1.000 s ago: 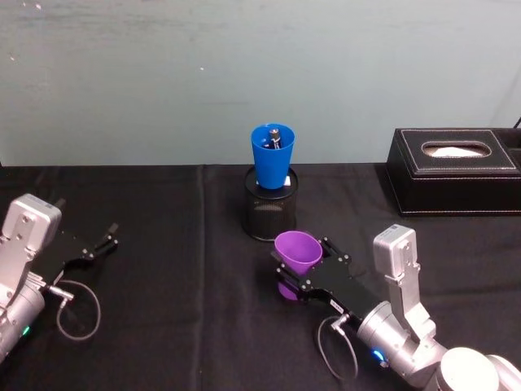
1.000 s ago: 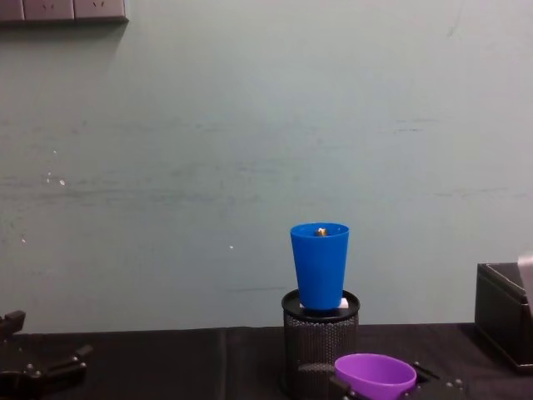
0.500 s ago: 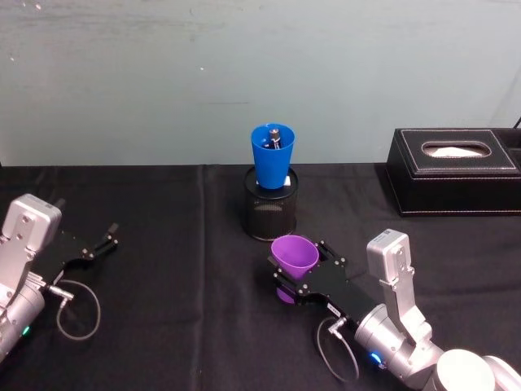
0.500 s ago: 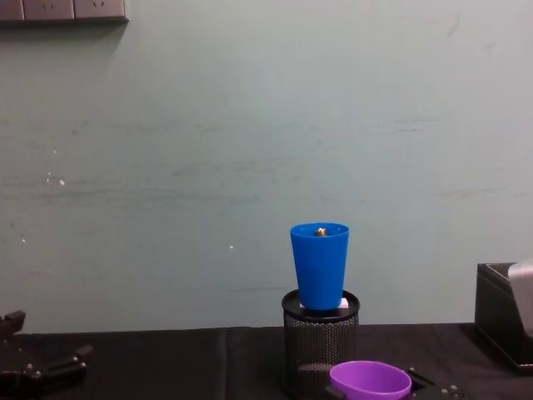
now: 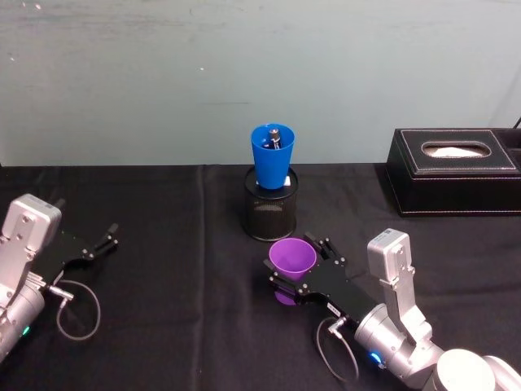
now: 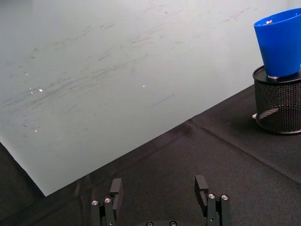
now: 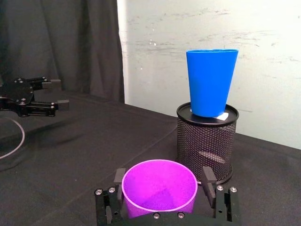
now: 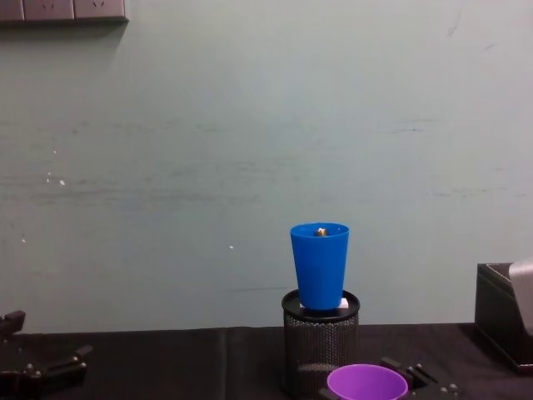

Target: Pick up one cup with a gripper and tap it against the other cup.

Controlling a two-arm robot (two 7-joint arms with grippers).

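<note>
The right tool [image 5: 291,281] is open around the purple cup [image 5: 292,262]; a hard tap could topple the blue cup [image 5: 272,155] off the mesh pen holder [image 5: 270,213]. The left tool [image 6: 160,195] rests released.

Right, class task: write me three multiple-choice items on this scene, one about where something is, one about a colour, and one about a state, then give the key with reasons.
1. Where does the blue cup stand?
A. On the bare tablecloth
B. In the top of the black mesh pen holder
C. On the tissue box

2. What colour is the cup between the jaws of the right gripper?
A. Purple
B. Green
C. Red

3. How do the jaws of the left gripper stand?
A. Shut on a cable
B. Shut on a cup
C. Open, with nothing between them

Key:
1 B: the right wrist view shows its base sitting in the holder's rim.
2 A: the purple cup sits upright between the jaws, mouth up.
3 C: the left wrist view shows the jaws spread over bare black cloth.
</note>
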